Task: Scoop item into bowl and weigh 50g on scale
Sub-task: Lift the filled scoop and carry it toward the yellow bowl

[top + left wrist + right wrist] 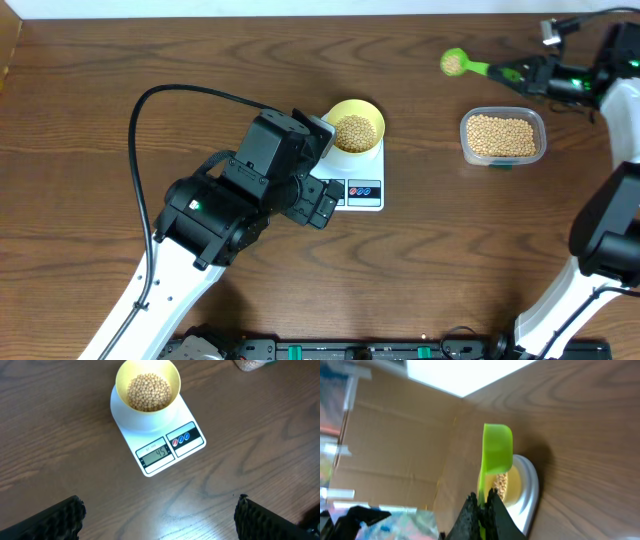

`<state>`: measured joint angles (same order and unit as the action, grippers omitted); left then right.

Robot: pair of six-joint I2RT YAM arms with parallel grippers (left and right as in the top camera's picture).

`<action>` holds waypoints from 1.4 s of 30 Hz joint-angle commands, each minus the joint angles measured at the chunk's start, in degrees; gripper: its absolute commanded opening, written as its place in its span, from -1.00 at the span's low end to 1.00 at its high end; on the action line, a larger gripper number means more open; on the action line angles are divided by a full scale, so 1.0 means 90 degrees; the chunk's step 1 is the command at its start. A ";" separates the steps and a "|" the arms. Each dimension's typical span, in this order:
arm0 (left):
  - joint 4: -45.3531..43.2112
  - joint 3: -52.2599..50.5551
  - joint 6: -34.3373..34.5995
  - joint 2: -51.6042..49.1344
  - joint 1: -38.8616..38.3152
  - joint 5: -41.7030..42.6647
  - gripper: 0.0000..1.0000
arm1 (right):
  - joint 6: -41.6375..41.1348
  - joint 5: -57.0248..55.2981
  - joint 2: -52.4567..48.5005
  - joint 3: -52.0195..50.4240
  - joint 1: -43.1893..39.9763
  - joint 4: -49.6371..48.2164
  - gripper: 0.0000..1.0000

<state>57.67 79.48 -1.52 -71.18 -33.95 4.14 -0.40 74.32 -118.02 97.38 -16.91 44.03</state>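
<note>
L arm (190, 250) stretches in from bottom-left, L claw (160, 517) wide apart, facing down. R arm (608, 232) far right, R claw (482, 510) pinched on scoop (497, 449).

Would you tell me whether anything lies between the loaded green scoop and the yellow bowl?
Nothing visible does: only bare table separates the scoop in the right claw from the bowl on the scale. The left arm is beyond the bowl; the bean tub sits aside.

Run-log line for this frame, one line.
left gripper: open, empty, near scale | right gripper: shut on green scoop holding beans | yellow bowl: on scale, beans inside | tub: holds beans
</note>
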 commanded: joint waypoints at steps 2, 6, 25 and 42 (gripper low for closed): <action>0.0017 0.0141 -0.0039 0.0002 0.0015 -0.0080 0.96 | -0.1362 0.0364 0.0083 -0.0012 0.0529 -0.0979 -0.97; 0.0017 0.0141 -0.0041 0.0002 0.0015 -0.0080 0.96 | -0.1814 0.0430 0.0083 -0.0012 0.0826 -0.1554 -0.97; 0.0017 0.0141 -0.0041 0.0002 0.0015 -0.0080 0.96 | -0.1923 -0.0078 0.0083 -0.0012 0.1763 -0.1639 -0.97; 0.0017 0.0141 -0.0041 0.0002 0.0015 -0.0080 0.96 | -0.1384 -0.1168 0.0083 -0.0012 0.2327 -0.1324 -0.97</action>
<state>57.69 79.50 -1.52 -71.18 -33.95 4.14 -15.79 65.19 -118.02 97.27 3.57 30.55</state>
